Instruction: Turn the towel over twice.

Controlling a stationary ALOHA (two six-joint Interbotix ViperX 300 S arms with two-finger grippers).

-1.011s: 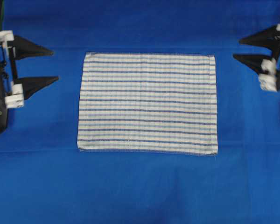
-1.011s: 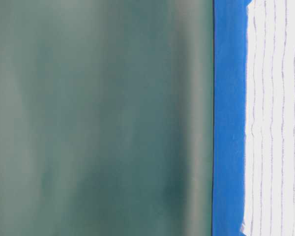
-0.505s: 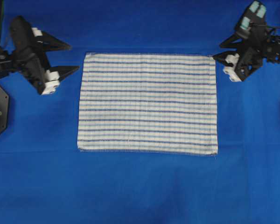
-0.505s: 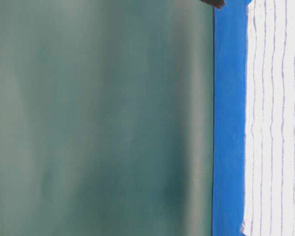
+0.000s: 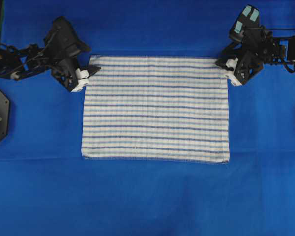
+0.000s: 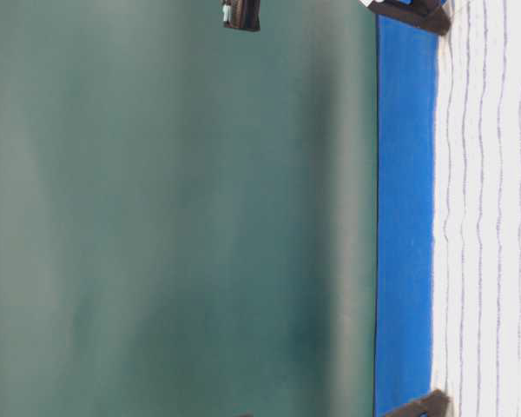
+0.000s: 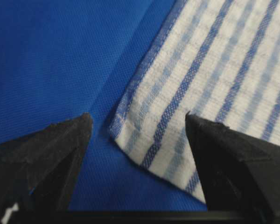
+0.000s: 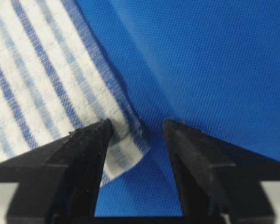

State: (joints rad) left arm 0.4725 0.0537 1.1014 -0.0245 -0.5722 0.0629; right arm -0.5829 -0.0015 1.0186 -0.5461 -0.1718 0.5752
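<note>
Towel [image 5: 155,108] corners between spread hand [image 7: 137,123] jaws

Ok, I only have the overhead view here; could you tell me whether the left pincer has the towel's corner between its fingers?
Observer: Yes. In the left wrist view the left pincer stands open, with a corner of the towel lying flat between its fingers, not pinched.
Operator: And the right side, please?
Observer: The right pincer is open too, straddling its corner; one finger meets the towel's edge, which curls up slightly there.
Operator: Are the tips low enough?
Observer: In the table-level view a dark fingertip sits right down at the tablecloth.
</note>
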